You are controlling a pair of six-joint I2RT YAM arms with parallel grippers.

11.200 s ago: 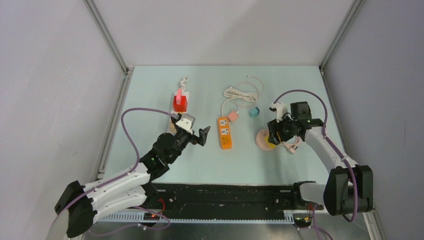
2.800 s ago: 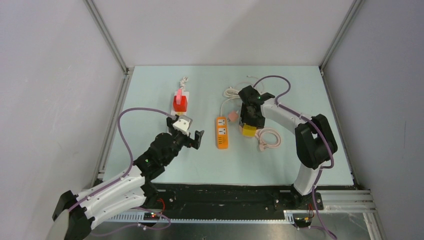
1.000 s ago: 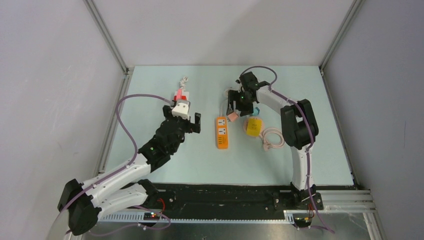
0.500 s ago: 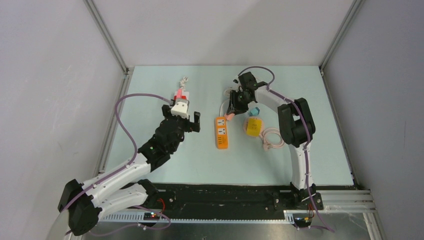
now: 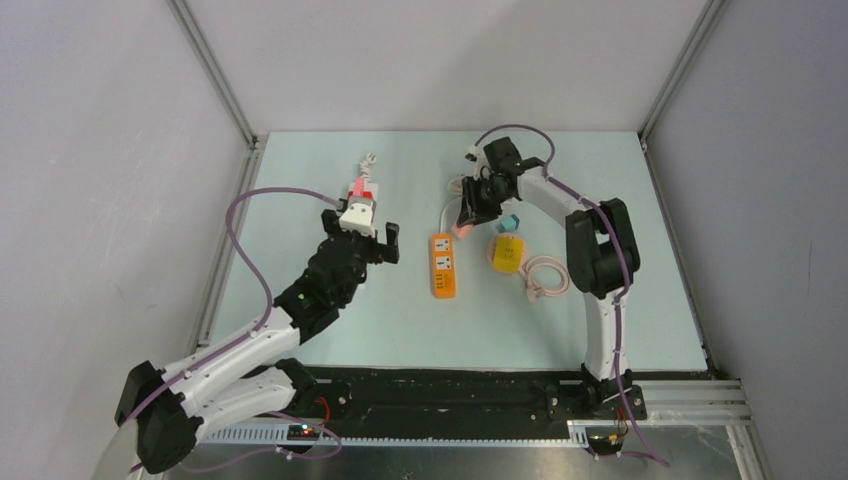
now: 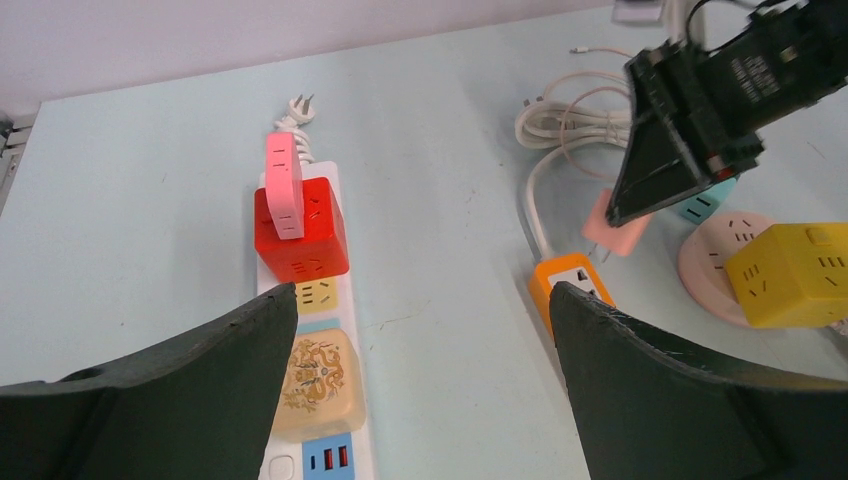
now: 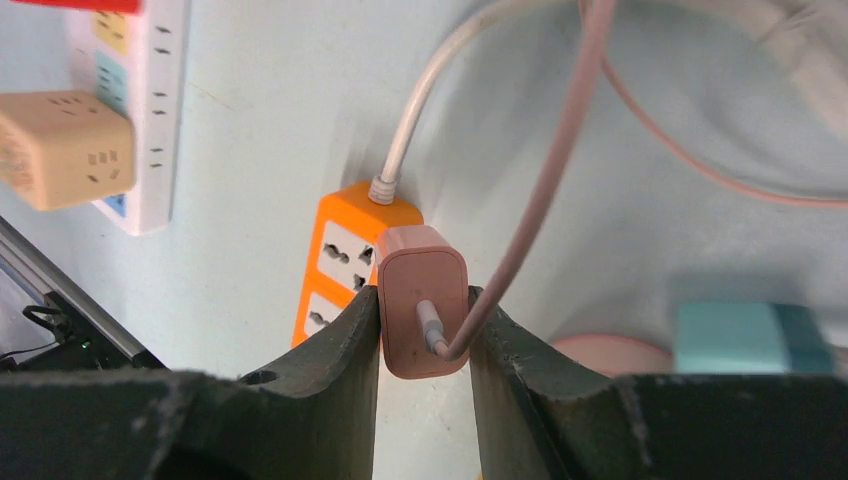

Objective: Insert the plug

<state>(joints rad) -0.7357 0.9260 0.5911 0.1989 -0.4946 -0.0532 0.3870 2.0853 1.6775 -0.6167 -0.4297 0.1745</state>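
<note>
Pale green tabletop (image 5: 300, 180) walled by grey panels, with an orange power strip (image 5: 446, 264) near the middle and, further left, a white power strip (image 7: 165, 100) carrying a red cube (image 6: 300, 235) and a beige cube (image 6: 313, 385). Right gripper (image 7: 423, 310) clenched on the pink plug (image 7: 420, 275), cable trailing from its back, held just over the far end of the orange power strip; touching or not, impossible to tell. Left gripper (image 6: 420, 305) spread wide, grasping nothing, poised above the white power strip, well apart from the pink plug.
</note>
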